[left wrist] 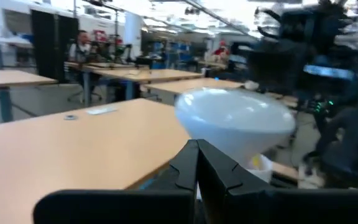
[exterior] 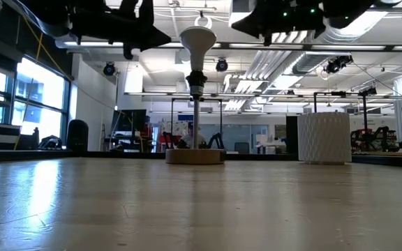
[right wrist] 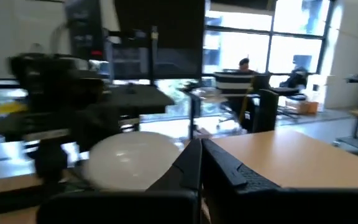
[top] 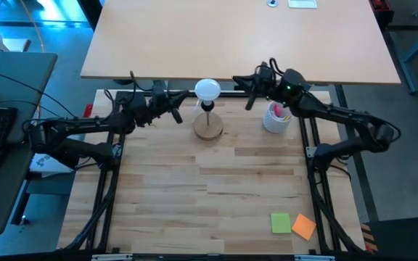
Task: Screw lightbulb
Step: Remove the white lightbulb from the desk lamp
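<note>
- The lightbulb (top: pixel 207 89) sits upright on top of the black socket of a round wooden stand (top: pixel 208 127), globe uppermost, near the far edge of the wooden counter (top: pixel 209 188) and roughly midway across it.
- In the low view the lightbulb (exterior: pixel 197 40) tapers down into the socket, with the stand's thin post and flat wooden base (exterior: pixel 195 155) beneath it on the counter.
- The left end effector (top: pixel 175 114) is raised above the counter just to the left of the bulb, apart from it, fingers pressed together and holding nothing.
- From the left wrist view the closed fingers (left wrist: pixel 197 167) point toward the white globe (left wrist: pixel 235 121), which lies just beyond them.
- The right end effector (top: pixel 250 101) is raised to the right of the bulb, also apart from it, fingers closed with nothing between them.
- A white ribbed cup (top: pixel 275 119) with pink items stands on the counter right of the stand, just under the right arm.
- A green sticky note (top: pixel 281 222) and an orange one (top: pixel 304 227) lie touching near the counter's near right corner.
- A seated person (left wrist: pixel 78 45) is visible far back in the room.
</note>
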